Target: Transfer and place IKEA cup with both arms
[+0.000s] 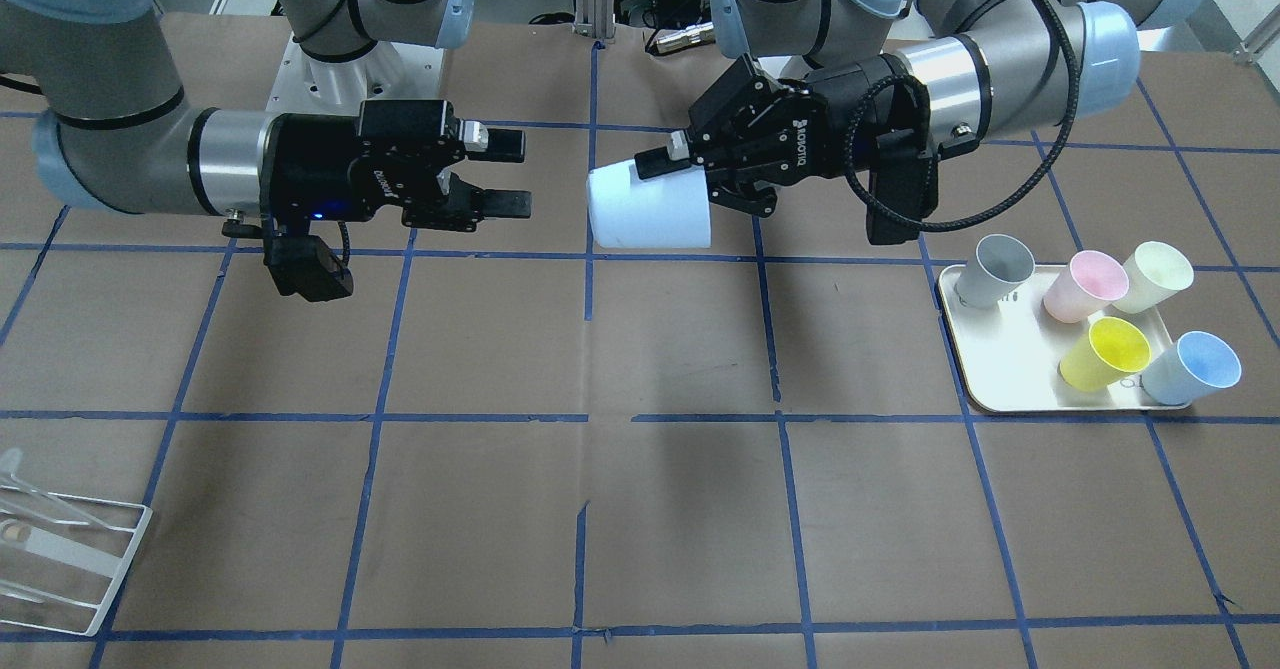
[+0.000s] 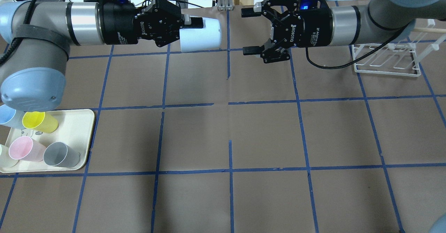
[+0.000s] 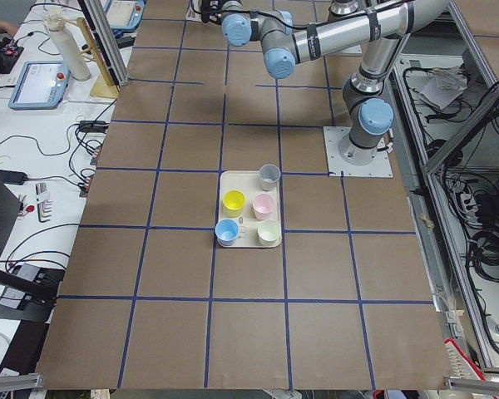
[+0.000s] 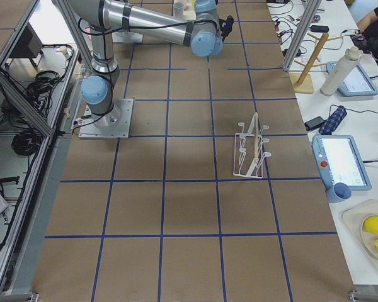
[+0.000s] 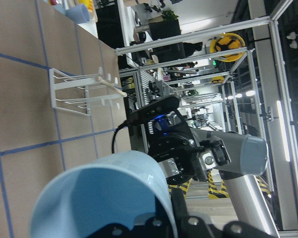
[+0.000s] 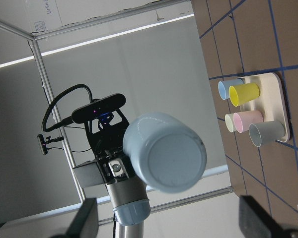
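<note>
My left gripper (image 1: pixel 662 185) is shut on the rim of the pale blue IKEA cup (image 1: pixel 648 211) and holds it sideways above the table, base pointing at my right gripper. In the overhead view the left gripper (image 2: pixel 191 31) and the cup (image 2: pixel 202 34) are at the far middle. My right gripper (image 1: pixel 512 174) is open and empty, level with the cup and a short gap from its base; it also shows in the overhead view (image 2: pixel 246 31). The right wrist view shows the cup's base (image 6: pixel 164 151) straight ahead. The left wrist view looks into the cup (image 5: pixel 99 193).
A cream tray (image 1: pixel 1000 379) on the robot's left holds a second blue cup (image 1: pixel 1195 367), a yellow cup (image 1: pixel 1105 349), a pink cup (image 1: pixel 1085 284), a cream cup (image 1: pixel 1155 274) and a grey cup (image 1: pixel 1000 269). A white wire rack (image 2: pixel 383 60) stands on the robot's right.
</note>
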Controlling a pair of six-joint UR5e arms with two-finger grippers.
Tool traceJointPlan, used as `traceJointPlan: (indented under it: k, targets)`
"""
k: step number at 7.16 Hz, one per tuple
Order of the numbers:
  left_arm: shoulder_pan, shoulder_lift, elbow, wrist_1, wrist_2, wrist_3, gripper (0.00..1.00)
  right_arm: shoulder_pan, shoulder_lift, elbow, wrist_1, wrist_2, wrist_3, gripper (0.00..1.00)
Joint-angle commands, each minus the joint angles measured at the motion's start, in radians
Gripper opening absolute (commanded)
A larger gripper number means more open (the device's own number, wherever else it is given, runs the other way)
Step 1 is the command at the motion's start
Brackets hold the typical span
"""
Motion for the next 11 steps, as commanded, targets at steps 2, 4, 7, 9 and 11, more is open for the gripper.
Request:
traceJointPlan:
  k: [2, 4, 7, 9, 11]
  targets:
    - [0.049, 0.006, 0.09, 0.009, 0.442, -0.065, 0.0, -0.104, -0.003, -0.006, -0.198, -0.373, 0.008, 1.0]
    - [0.058, -0.008, 0.1, -0.055, 0.739, -0.045, 0.0, -0.112, -0.02, -0.007, -0.477, -0.67, 0.123, 1.0]
    - [0.103, -0.026, 0.082, -0.092, 1.225, 0.261, 0.0, -0.104, -0.124, -0.006, -0.695, -1.033, 0.297, 1.0]
    - [0.243, -0.087, 0.077, -0.083, 1.288, 0.416, 0.0, -0.098, -0.204, 0.011, -0.854, -1.217, 0.447, 1.0]
    - [0.295, -0.164, 0.069, -0.037, 1.288, 0.423, 0.0, -0.016, -0.209, 0.011, -0.946, -1.336, 0.652, 1.0]
